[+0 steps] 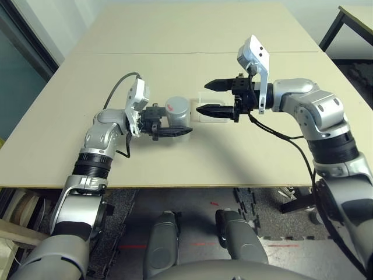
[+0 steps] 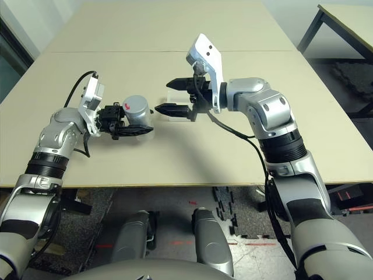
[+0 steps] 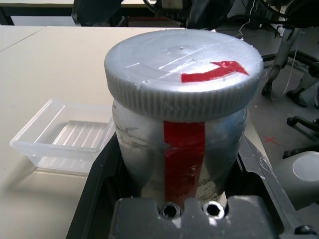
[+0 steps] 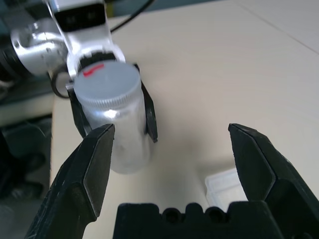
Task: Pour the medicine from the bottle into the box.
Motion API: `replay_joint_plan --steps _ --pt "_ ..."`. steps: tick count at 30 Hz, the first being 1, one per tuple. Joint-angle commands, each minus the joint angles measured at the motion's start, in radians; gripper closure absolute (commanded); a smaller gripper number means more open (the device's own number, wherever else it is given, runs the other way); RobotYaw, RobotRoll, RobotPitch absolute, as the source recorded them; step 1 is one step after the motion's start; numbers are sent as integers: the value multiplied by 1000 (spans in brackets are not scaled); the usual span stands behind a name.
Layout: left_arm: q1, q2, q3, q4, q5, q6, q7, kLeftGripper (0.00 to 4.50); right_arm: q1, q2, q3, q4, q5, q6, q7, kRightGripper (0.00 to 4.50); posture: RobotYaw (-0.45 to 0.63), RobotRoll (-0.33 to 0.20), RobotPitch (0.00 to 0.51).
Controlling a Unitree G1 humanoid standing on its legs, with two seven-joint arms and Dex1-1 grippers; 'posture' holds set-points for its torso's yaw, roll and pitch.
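My left gripper is shut on the bottle, a silvery cylinder with red tape, held low over the table. Its ribbed grey cap is on. The medicine is hidden. Just to the right of the bottle, my right gripper hangs open with nothing between its fingers and points at the bottle. The clear box lies on the table beneath and behind the right gripper's fingers, a short way from the bottle. One corner of the box peeks out in the right wrist view.
The beige table stretches far back, with a seam running across it behind the arms. Its front edge lies nearer to me than both grippers. A dark-framed table stands off to the back right.
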Motion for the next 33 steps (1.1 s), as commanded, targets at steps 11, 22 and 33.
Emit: replay_joint_plan --steps 11,22,33 --pt "-15 -10 -2 19 14 -14 -9 1933 -29 104 55 -121 55 58 -15 0 -69 0 118" --pt "4 -20 -1 -15 4 6 3 1933 -39 147 159 -38 -79 -119 -1 0 -53 0 116" --pt "14 -25 1 -41 -3 23 10 1933 -39 170 155 -5 -105 -131 2 0 -52 0 117"
